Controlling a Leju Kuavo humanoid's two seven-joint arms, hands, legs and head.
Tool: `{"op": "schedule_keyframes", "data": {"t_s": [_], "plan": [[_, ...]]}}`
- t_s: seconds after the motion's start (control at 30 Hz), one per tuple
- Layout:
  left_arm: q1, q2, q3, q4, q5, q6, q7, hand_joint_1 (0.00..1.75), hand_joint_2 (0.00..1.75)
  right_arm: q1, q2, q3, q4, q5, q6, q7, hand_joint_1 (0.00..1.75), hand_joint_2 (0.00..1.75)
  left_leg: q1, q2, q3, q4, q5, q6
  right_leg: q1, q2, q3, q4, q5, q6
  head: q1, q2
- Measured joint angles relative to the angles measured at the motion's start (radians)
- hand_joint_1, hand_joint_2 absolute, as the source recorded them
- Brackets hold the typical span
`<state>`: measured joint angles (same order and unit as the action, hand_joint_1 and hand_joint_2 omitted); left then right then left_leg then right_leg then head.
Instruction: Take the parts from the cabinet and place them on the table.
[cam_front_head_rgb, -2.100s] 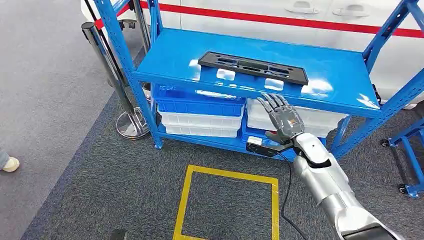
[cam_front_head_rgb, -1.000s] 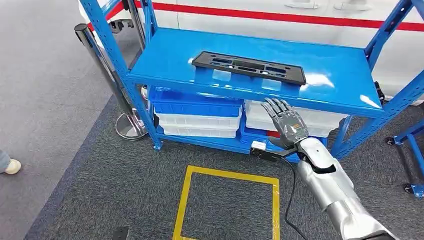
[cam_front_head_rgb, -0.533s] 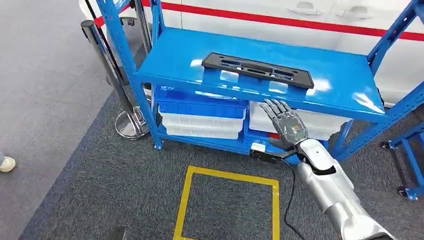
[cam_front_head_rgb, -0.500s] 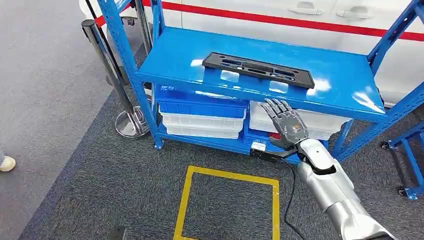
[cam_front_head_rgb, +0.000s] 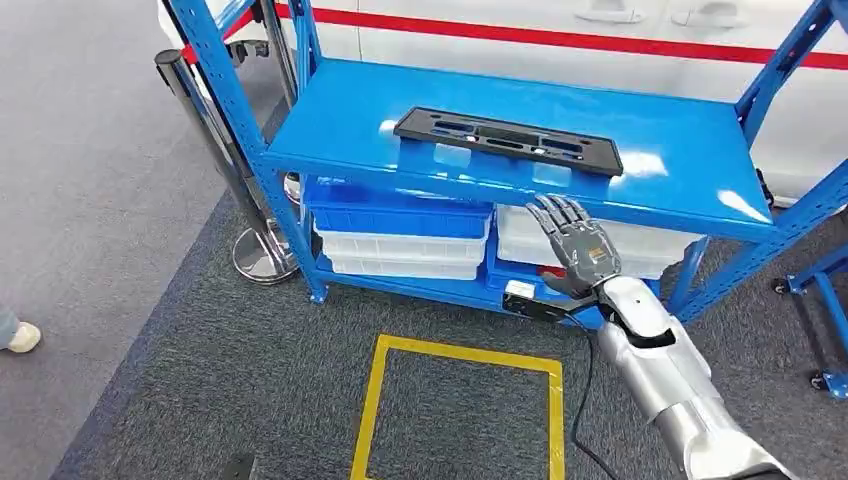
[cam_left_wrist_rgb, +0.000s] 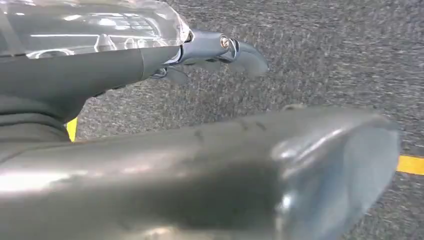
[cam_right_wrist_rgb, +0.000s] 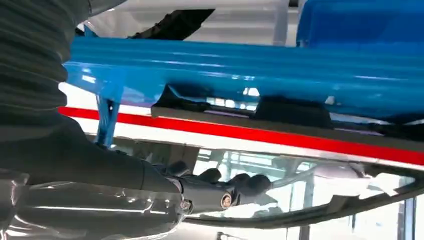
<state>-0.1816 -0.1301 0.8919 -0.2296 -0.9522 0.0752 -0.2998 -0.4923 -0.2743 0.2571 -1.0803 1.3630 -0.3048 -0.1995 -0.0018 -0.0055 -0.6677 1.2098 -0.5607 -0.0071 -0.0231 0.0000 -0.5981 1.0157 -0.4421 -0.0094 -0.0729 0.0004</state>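
Observation:
A long flat black part (cam_front_head_rgb: 505, 140) with slots lies along the front of the blue cabinet's top shelf (cam_front_head_rgb: 680, 150). My right hand (cam_front_head_rgb: 578, 245) is raised in front of the cabinet, just below the shelf's front edge and under the part's right end. Its fingers are spread and hold nothing. In the right wrist view the dark fingers (cam_right_wrist_rgb: 235, 185) reach toward the blue shelf edge (cam_right_wrist_rgb: 250, 70), with the black part (cam_right_wrist_rgb: 290, 110) resting on it. My left hand (cam_left_wrist_rgb: 220, 47) hangs over the grey carpet, fingers loose, holding nothing.
Blue and white bins (cam_front_head_rgb: 400, 225) fill the lower shelf. A camera with a black cable sits on my right wrist. A chrome post (cam_front_head_rgb: 215, 150) stands at the left, a yellow tape square (cam_front_head_rgb: 460, 350) marks the carpet, and another blue rack (cam_front_head_rgb: 820, 290) stands at the right.
The camera sways a little. My right hand stays open below the shelf edge, slightly lower against it than two seconds ago. The black part has not moved.

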Motion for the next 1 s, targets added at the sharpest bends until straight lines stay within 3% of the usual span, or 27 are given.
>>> {"op": "schedule_keyframes", "data": {"t_s": [0.07,0.1,0.13,0.23,0.27,0.3,0.37,0.43,0.47,0.5,0.53,0.6,0.63,0.67,0.73,0.77,0.8,0.9,0.93,0.97,1.0], "plan": [[0.002,0.000,0.000,0.000,0.000,0.000,0.000,0.00,0.00,0.002,0.000,0.000,0.000,0.000,0.000,0.000,0.00,1.75,0.006,0.000,-0.062,0.111,-0.034,-0.007,0.000,0.000,0.002,0.001,-0.004,0.000,0.000,0.000],[0.003,0.000,0.000,0.000,0.000,0.000,0.000,0.00,0.00,0.003,0.000,0.000,0.000,0.000,0.000,0.000,0.00,1.75,0.008,0.000,-0.080,0.138,-0.032,-0.009,0.000,0.000,0.004,0.001,-0.006,0.000,0.000,0.000],[0.004,0.000,0.000,0.000,0.000,0.000,0.000,0.00,0.00,0.005,0.000,0.000,0.000,0.000,0.000,0.000,0.00,1.75,0.012,0.000,-0.079,0.115,0.002,-0.012,-0.002,0.001,0.009,0.001,-0.010,0.004,0.000,0.000],[0.002,0.000,0.000,0.000,0.000,0.000,0.000,0.00,0.00,0.005,0.000,0.000,0.000,0.000,0.000,0.000,0.00,1.75,0.017,0.002,0.030,-0.132,0.148,-0.012,-0.007,0.003,0.032,0.004,-0.028,0.017,0.000,0.000],[0.000,0.000,0.000,0.000,0.000,-0.001,0.000,0.00,0.00,0.004,0.000,-0.003,0.000,0.000,0.000,0.000,0.00,1.75,0.012,0.001,0.050,-0.164,0.134,-0.008,-0.002,0.004,0.032,0.006,-0.034,0.025,0.000,0.000],[-0.001,0.000,0.000,0.000,0.000,-0.001,0.000,0.00,0.00,0.004,-0.001,-0.004,0.000,0.000,0.000,0.000,0.00,1.75,0.009,-0.001,0.053,-0.181,0.126,0.004,-0.002,0.005,0.027,0.006,-0.034,0.032,0.000,0.000],[0.002,0.000,0.000,0.000,0.000,-0.001,0.000,0.00,0.00,0.006,-0.001,-0.006,0.000,0.000,0.000,0.000,0.00,1.75,0.008,-0.001,0.051,-0.185,0.124,0.020,0.000,0.004,0.032,0.007,-0.025,0.048,0.000,0.000],[0.002,0.000,0.000,0.000,0.000,-0.001,0.000,0.00,0.00,0.005,-0.003,-0.010,0.000,-0.001,-0.001,0.000,0.00,1.75,0.013,-0.002,0.070,-0.197,0.125,0.035,-0.005,0.001,0.032,0.014,-0.033,0.056,0.000,0.000],[0.000,0.000,0.000,0.000,0.003,-0.001,0.000,0.00,0.00,0.003,-0.004,-0.010,-0.001,-0.002,-0.001,0.000,0.00,1.75,0.011,-0.002,0.079,-0.199,0.122,0.041,-0.004,0.000,0.016,0.052,-0.050,0.057,0.000,0.000],[-0.002,0.000,0.001,0.000,0.003,-0.001,0.000,0.00,0.00,0.001,-0.006,-0.010,0.000,-0.002,-0.001,0.000,0.00,1.75,0.010,-0.002,0.081,-0.199,0.119,0.046,-0.005,0.001,-0.018,0.111,-0.078,0.059,0.001,0.000],[-0.002,0.000,0.001,0.000,0.003,-0.001,0.000,0.00,0.00,0.002,-0.008,-0.010,0.000,-0.002,-0.001,0.000,0.00,1.75,0.007,-0.002,0.085,-0.199,0.116,0.051,-0.002,0.001,-0.071,0.198,-0.112,0.061,0.001,0.000],[0.000,0.000,0.001,0.000,0.006,-0.001,0.000,0.00,0.00,0.007,-0.009,-0.011,0.003,-0.002,-0.001,0.000,0.00,1.75,0.001,-0.002,0.093,-0.198,0.106,0.056,-0.001,0.001,-0.147,0.302,-0.138,0.058,0.000,0.000],[0.002,0.000,0.001,0.000,0.006,-0.001,0.000,0.00,0.00,0.010,-0.009,-0.011,0.003,-0.002,-0.001,0.000,0.00,1.75,-0.002,-0.002,0.101,-0.197,0.099,0.056,0.000,0.001,-0.158,0.297,-0.115,0.057,0.001,0.000],[0.002,0.000,0.001,0.000,0.008,-0.001,0.000,0.00,0.00,0.011,-0.009,-0.011,0.003,-0.002,-0.001,0.000,0.00,1.75,-0.005,-0.003,0.111,-0.197,0.092,0.056,0.001,0.001,-0.143,0.244,-0.069,0.051,0.001,0.000],[0.001,0.000,0.001,0.000,0.009,-0.001,0.000,0.00,0.00,0.009,-0.011,-0.011,0.003,-0.002,-0.001,0.000,0.00,1.75,-0.009,-0.004,0.137,-0.197,0.075,0.054,0.008,0.001,-0.070,0.059,0.053,0.033,0.001,0.000],[0.002,-0.002,0.001,0.002,0.009,-0.001,0.000,0.00,0.00,0.008,-0.013,-0.011,0.003,-0.002,-0.001,0.000,0.00,1.75,-0.008,-0.004,0.143,-0.200,0.069,0.052,0.015,0.000,-0.053,0.026,0.050,0.024,0.000,0.000],[0.000,-0.002,0.001,0.002,0.009,-0.001,0.000,0.00,0.00,0.006,-0.014,-0.011,0.003,-0.002,0.000,0.000,0.00,1.75,-0.009,-0.005,0.141,-0.199,0.066,0.046,0.021,-0.002,-0.054,-0.001,0.023,0.023,0.001,0.000],[0.001,-0.002,0.002,0.002,0.009,-0.001,0.000,0.00,0.00,0.005,-0.017,-0.014,0.003,-0.003,-0.001,0.000,0.00,1.75,-0.008,-0.002,0.156,-0.202,0.067,0.027,0.025,0.003,-0.037,-0.008,0.033,0.004,0.001,0.000],[0.000,0.000,0.002,0.002,0.009,-0.001,0.000,0.00,0.00,0.006,-0.017,-0.014,0.002,-0.003,-0.001,0.000,0.00,1.75,-0.012,-0.002,0.150,-0.191,0.059,0.023,0.010,0.004,-0.019,-0.016,0.034,0.002,0.001,0.000],[-0.001,0.000,0.002,0.002,0.009,0.000,0.000,0.00,0.00,0.003,-0.017,-0.014,0.002,-0.003,-0.001,0.000,0.00,1.75,-0.009,-0.001,0.139,-0.149,0.058,0.020,0.010,0.004,-0.006,-0.022,0.029,-0.003,0.001,0.000],[-0.004,-0.001,0.002,0.002,0.009,0.000,0.000,0.00,0.00,0.000,-0.017,-0.014,0.001,-0.003,-0.001,0.000,0.00,1.75,-0.006,-0.001,0.106,-0.090,0.046,0.016,0.010,0.002,0.000,-0.022,0.023,-0.008,0.000,0.000]]}}
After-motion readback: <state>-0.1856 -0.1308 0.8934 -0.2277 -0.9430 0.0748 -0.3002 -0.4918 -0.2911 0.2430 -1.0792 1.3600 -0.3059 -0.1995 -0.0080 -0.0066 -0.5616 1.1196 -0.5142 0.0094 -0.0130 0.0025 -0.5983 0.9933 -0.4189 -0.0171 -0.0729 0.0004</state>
